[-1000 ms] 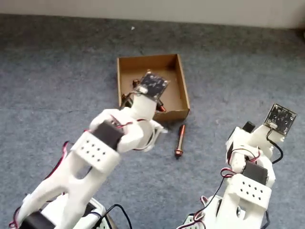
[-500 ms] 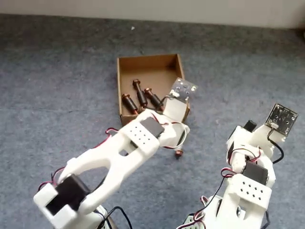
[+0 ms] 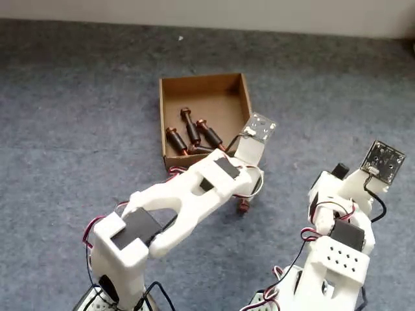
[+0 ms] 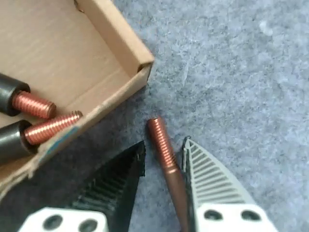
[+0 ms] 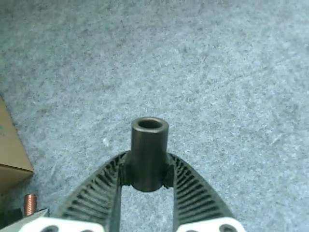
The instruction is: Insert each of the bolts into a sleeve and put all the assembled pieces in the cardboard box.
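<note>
We count four assembled pieces in the cardboard box. One bare bolt lies on the carpet just off the box's corner, between the jaws of our released left claw. The right claw grips an empty sleeve. Joining and boxing this pair remain.

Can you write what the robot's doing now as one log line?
left gripper: open, fingers either side of loose bolt | right gripper: shut on sleeve | box: four assembled pieces inside

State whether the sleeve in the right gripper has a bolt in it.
Empty: the sleeve, clamped in the right gripper, shows an open, hollow dark bore at its end.
</note>
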Controlling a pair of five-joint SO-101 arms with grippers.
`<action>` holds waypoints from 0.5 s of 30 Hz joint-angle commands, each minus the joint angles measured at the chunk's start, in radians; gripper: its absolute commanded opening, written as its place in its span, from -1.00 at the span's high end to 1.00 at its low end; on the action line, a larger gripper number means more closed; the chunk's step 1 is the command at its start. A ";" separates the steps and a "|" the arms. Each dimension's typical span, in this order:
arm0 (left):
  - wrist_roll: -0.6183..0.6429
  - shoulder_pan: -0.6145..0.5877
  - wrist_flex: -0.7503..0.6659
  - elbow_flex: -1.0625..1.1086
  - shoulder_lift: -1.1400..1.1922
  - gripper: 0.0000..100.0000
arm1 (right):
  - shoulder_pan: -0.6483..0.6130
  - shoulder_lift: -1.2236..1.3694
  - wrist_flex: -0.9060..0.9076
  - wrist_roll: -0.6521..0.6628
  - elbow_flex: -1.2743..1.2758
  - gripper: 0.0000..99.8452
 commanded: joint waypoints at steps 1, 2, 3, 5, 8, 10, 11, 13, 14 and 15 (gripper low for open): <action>0.015 0.004 0.095 -0.139 0.025 0.72 | 0.005 -0.025 -0.025 -0.005 -0.008 0.99; 0.015 0.004 0.120 -0.153 0.025 0.72 | 0.005 -0.025 -0.025 -0.005 -0.008 0.99; 0.015 0.004 0.137 -0.156 0.025 0.72 | 0.005 -0.025 -0.025 -0.005 -0.008 0.99; 0.015 0.004 0.157 -0.157 0.025 0.72 | 0.004 -0.025 -0.025 -0.005 -0.008 0.99; 0.015 0.004 0.173 -0.157 0.025 0.79 | 0.004 -0.025 -0.025 -0.005 -0.008 0.99; 0.011 0.004 0.173 -0.159 0.019 0.95 | 0.004 -0.025 -0.025 -0.005 -0.008 0.99; 0.011 0.004 0.175 -0.159 0.018 1.00 | 0.004 -0.025 -0.025 -0.005 -0.008 0.99; 0.011 0.004 0.176 -0.159 0.016 0.96 | 0.004 -0.025 -0.025 -0.005 -0.008 0.99; 0.011 0.004 0.176 -0.159 0.016 0.97 | 0.004 -0.025 -0.025 -0.005 -0.008 0.99; 0.011 0.004 0.176 -0.159 0.016 0.99 | 0.004 -0.025 -0.025 -0.005 -0.008 0.99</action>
